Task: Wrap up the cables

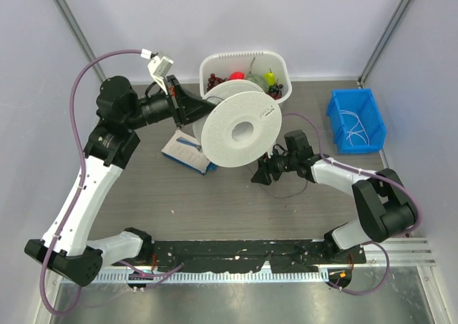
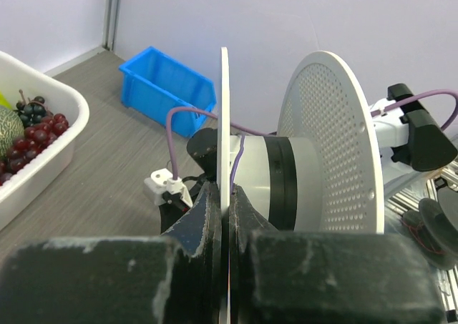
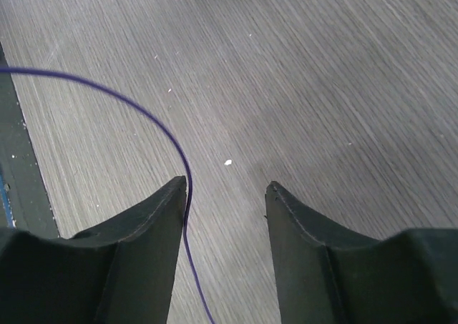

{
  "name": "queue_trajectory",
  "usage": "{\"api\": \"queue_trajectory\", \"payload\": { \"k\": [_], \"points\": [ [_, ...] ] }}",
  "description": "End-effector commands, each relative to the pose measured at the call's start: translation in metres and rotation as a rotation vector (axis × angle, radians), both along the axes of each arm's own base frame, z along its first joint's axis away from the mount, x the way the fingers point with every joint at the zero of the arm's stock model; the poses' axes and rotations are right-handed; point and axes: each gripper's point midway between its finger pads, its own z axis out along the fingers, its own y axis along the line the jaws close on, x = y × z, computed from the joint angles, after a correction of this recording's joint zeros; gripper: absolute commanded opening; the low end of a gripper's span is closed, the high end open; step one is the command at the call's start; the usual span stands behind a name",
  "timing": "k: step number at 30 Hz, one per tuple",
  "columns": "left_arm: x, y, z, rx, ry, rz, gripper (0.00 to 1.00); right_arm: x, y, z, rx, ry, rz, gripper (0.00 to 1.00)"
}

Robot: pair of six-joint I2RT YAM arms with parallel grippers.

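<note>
The right gripper [image 3: 226, 185] hung open and empty; the thin purple cable [image 3: 166, 129] ran lengthwise against one finger's inner edge, while the left gripper [image 2: 227, 197] clamped the spool [image 2: 329, 145] by its flange

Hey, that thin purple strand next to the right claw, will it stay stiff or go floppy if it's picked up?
Probably floppy: the strand curves loosely over the table. It's very thin, so likely light and apt to slip from the open right claw unless pinched squarely.
</note>
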Motion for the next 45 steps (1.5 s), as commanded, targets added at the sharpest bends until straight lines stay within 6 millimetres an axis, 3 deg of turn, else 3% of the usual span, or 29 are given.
{"api": "queue_trajectory", "payload": {
  "k": [1,5,7,12,16,20,22,25,28,32,40,45],
  "points": [
    [-0.011,0.004,0.055,-0.096,-0.132,-0.007,0.0,0.013,0.015,0.015,0.079,-0.029,-0.008,0.49],
    [0.006,0.011,0.059,-0.126,-0.091,0.102,0.0,0.005,0.011,0.01,0.081,0.014,-0.038,0.23],
    [0.019,0.021,0.06,-0.151,-0.054,0.205,0.0,-0.001,0.006,0.01,0.072,0.043,-0.062,0.02],
    [0.059,0.061,0.063,-0.218,0.019,0.539,0.0,-0.003,-0.003,0.038,0.096,-0.04,-0.088,0.01],
    [0.088,0.104,0.052,-0.246,0.104,0.836,0.0,-0.011,-0.011,0.037,0.02,-0.04,-0.049,0.01],
    [0.103,0.145,0.043,-0.264,0.143,1.088,0.0,-0.014,-0.025,0.045,-0.082,-0.1,-0.013,0.01],
    [0.106,0.159,0.038,-0.258,0.15,1.174,0.0,-0.027,-0.034,0.049,-0.131,-0.112,0.023,0.01],
    [0.109,0.172,0.025,-0.218,0.161,1.255,0.0,-0.046,-0.03,0.076,-0.16,-0.205,0.119,0.01],
    [0.114,0.176,0.011,-0.161,0.182,1.294,0.0,-0.069,-0.025,0.113,-0.202,-0.34,0.227,0.01],
    [0.119,0.172,-0.004,-0.117,0.2,1.286,0.0,-0.103,-0.009,0.146,-0.21,-0.446,0.371,0.01],
    [0.127,0.151,-0.034,-0.034,0.246,1.196,0.0,-0.115,0.023,0.202,-0.148,-0.544,0.466,0.01],
    [0.129,0.129,-0.048,-0.035,0.304,1.092,0.0,-0.121,0.048,0.223,-0.112,-0.602,0.531,0.01]
  ]
}}
